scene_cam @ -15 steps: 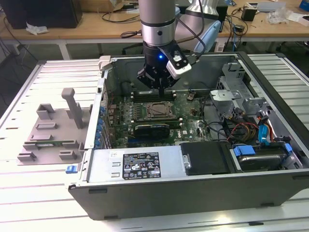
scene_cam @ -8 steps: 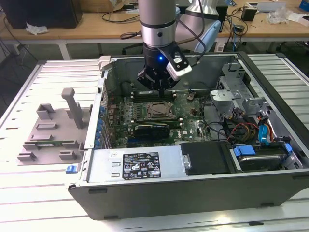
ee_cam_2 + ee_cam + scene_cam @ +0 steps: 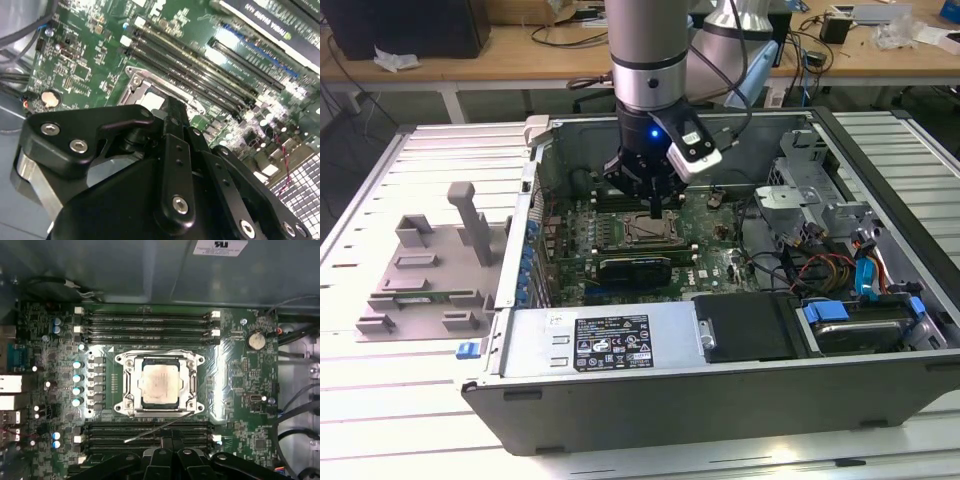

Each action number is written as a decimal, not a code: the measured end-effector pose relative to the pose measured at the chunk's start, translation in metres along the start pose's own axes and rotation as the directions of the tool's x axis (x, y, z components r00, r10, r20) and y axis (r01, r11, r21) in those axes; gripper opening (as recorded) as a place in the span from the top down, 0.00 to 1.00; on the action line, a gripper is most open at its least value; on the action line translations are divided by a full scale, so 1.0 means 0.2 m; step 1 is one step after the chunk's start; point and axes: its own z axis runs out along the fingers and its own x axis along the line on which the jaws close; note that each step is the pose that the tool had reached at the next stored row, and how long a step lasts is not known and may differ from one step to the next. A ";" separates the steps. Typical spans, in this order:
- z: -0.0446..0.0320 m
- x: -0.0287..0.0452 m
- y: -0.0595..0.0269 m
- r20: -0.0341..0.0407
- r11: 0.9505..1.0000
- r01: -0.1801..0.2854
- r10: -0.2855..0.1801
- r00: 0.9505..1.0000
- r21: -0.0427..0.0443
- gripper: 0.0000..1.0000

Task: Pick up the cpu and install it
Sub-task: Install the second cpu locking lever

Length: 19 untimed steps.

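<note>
Steel computer case (image 3: 880,150) is noted around the green motherboard (image 3: 230,370). Directly beneath the gripper (image 3: 656,212), the cpu (image 3: 159,384) is seen seated in the metal-framed socket (image 3: 131,365): small, square, silvery-topped. It is judged light, rigid and fragile underneath, best held by opposite edges. Gripper is shut; nothing is seen held.

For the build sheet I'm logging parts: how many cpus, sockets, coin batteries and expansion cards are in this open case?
cpu: 1
socket: 1
coin battery: 1
expansion card: 1
Total: 4
</note>
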 end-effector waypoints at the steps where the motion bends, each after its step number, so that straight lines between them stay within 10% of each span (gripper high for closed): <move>1: 0.003 0.000 -0.003 -0.007 1.000 0.000 0.000 1.000 0.000 0.89; 4: 0.013 0.001 -0.006 -0.031 1.000 -0.001 0.001 1.000 0.000 0.89; 19: 0.066 0.009 -0.023 -0.029 0.999 -0.040 0.040 0.999 0.002 0.89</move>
